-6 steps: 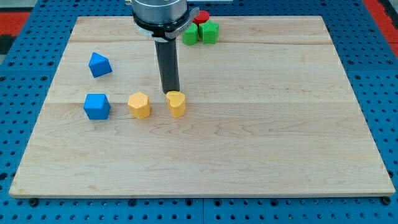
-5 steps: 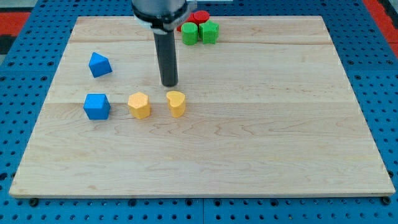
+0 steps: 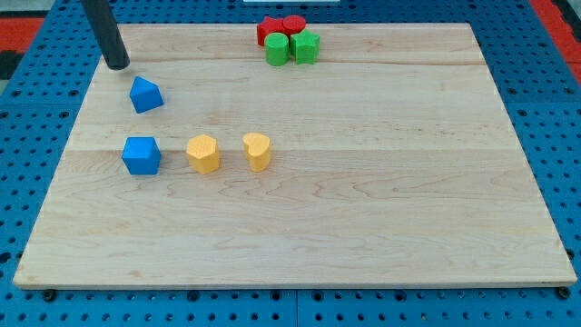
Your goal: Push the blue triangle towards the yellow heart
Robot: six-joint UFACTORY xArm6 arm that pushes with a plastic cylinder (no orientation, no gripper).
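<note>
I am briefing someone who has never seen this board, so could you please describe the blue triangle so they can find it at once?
Start at the wooden board and go to its left side, where two blue blocks sit one above the other. The blue triangle is the upper one, just below and right of my tip. Unlike the blue cube beneath it, it has a peaked, wedge-like top.

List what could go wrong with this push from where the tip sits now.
My tip sits up-left of the blue triangle, not touching it. An off-centre shove could spin the triangle and let it slip sideways. The yellow hexagonal block lies just left of the yellow heart, so a low path could knock it, or the blue cube.
</note>
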